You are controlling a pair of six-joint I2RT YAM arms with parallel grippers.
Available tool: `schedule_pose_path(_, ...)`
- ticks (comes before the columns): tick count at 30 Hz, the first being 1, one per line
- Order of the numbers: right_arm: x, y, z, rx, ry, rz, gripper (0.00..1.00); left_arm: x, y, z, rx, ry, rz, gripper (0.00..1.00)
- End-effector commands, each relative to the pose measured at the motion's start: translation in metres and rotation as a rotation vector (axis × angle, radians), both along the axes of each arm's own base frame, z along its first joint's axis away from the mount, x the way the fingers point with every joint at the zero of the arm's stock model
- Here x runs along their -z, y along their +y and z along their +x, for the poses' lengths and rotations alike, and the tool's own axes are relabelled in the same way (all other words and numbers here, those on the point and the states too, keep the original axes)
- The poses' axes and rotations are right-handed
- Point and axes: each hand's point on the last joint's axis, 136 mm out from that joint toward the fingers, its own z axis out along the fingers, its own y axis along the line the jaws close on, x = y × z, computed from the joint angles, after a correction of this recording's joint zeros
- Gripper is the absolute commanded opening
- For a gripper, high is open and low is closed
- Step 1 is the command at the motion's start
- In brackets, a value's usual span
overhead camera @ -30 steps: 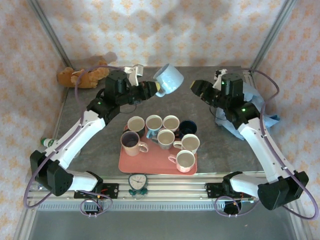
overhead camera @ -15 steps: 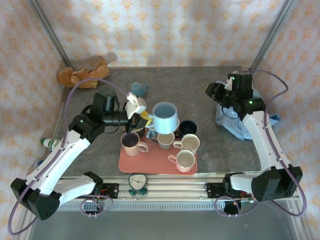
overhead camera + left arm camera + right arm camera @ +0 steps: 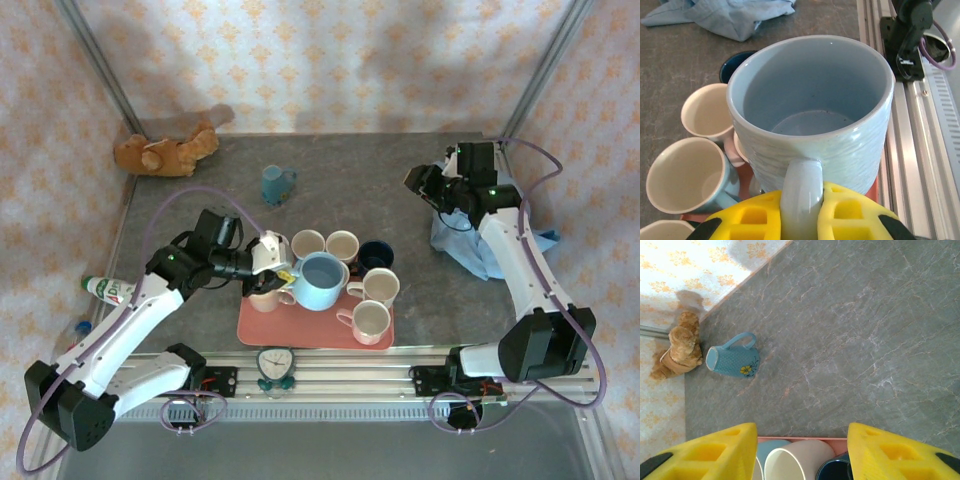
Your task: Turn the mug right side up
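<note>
Over on the left, the teddy bear point(image 3: 165, 150) lies in the back corner and a bottle point(image 3: 110, 290) rests at the table's edge, both well out of it. Now the left gripper point(image 3: 276, 264): its yellow fingers point(image 3: 850, 215) are pinched tight on the handle of the pale blue mug point(image 3: 320, 281), one either side. That looks a sensible hold, since the handle gives a firm purchase and leaves the bowl free to be swung round. The mug hangs above the near part of the pink tray point(image 3: 300, 332), in among the other cups point(image 3: 372, 320), mouth up. I'd say it's being lowered to a place there.

A good look at it in the wrist view point(image 3: 810, 115): glossy pale blue, faintly ribbed outside, thick rounded rim, empty inside.

Further back, a small teal mug point(image 3: 277, 184) stands on the bare table. On the right, the right gripper point(image 3: 418, 182) hovers with fingers partly open, holding nothing, just beside the crumpled blue cloth point(image 3: 470, 248).
</note>
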Motion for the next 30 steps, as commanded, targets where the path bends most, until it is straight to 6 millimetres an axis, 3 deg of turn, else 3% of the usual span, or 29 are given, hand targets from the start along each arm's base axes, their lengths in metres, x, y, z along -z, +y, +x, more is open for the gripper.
schedule_pose_path(1, -0.009, -0.001, 0.005, -0.004, -0.018, -0.003, 0.51, -0.024, -0.008, -0.014, 0.130, -0.120, -0.086, 0.00)
schedule_pose_path(9, -0.005, 0.000, 0.011, -0.008, -0.003, 0.001, 0.51, -0.008, -0.003, -0.037, 0.223, -0.097, -0.061, 0.00)
schedule_pose_path(30, -0.003, 0.004, 0.017, -0.011, 0.011, 0.038, 0.51, 0.053, -0.013, -0.034, 0.292, -0.126, 0.103, 0.00)
